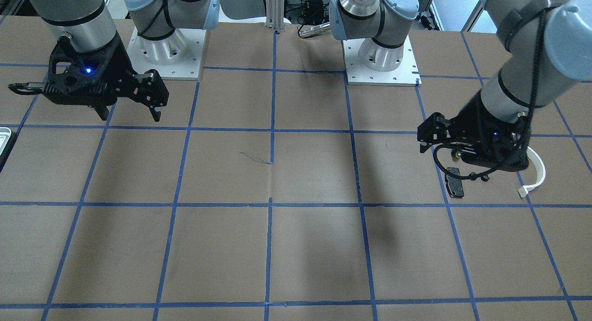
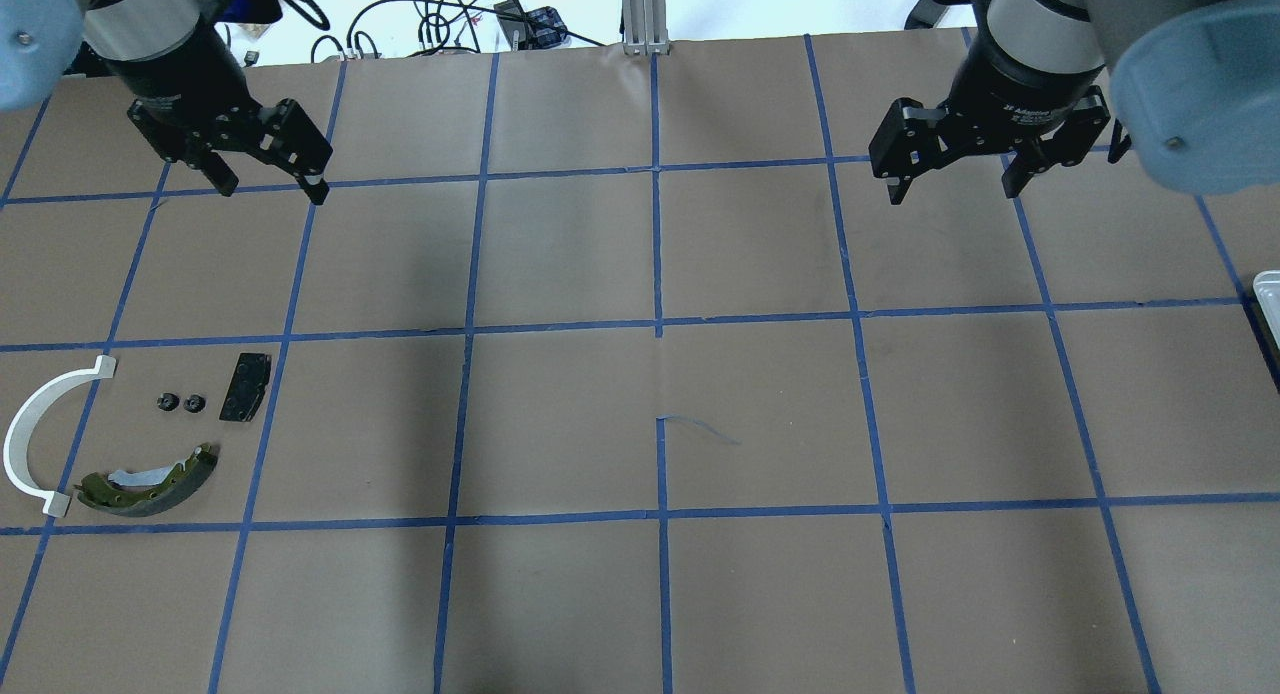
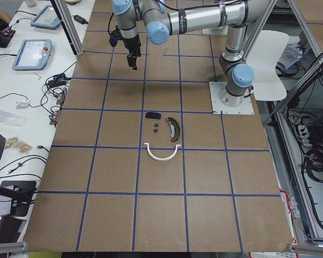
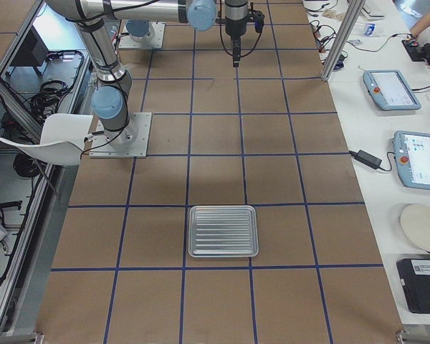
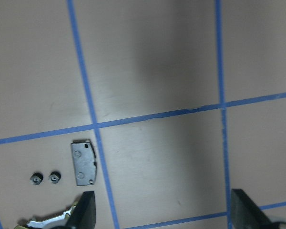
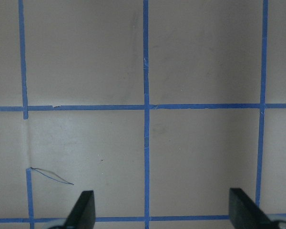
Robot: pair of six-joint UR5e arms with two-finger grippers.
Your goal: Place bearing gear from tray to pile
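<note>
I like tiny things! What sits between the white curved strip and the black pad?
Two small black gears lie there, side by side, clearest in the overhead view.

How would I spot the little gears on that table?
Find the pile of parts on the left side of the table in the overhead view. Between the white half-ring and the black pad sit two gears side by side. They are the smallest parts: round, black, toothed.

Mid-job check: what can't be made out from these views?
The two gears: too small overhead to read teeth; behind the left gripper in the front view.
The brake shoe: mostly behind that gripper in front; cut by the left wrist view's bottom edge.
The tray: only a sliver at the frame edge overhead and in front.
</note>
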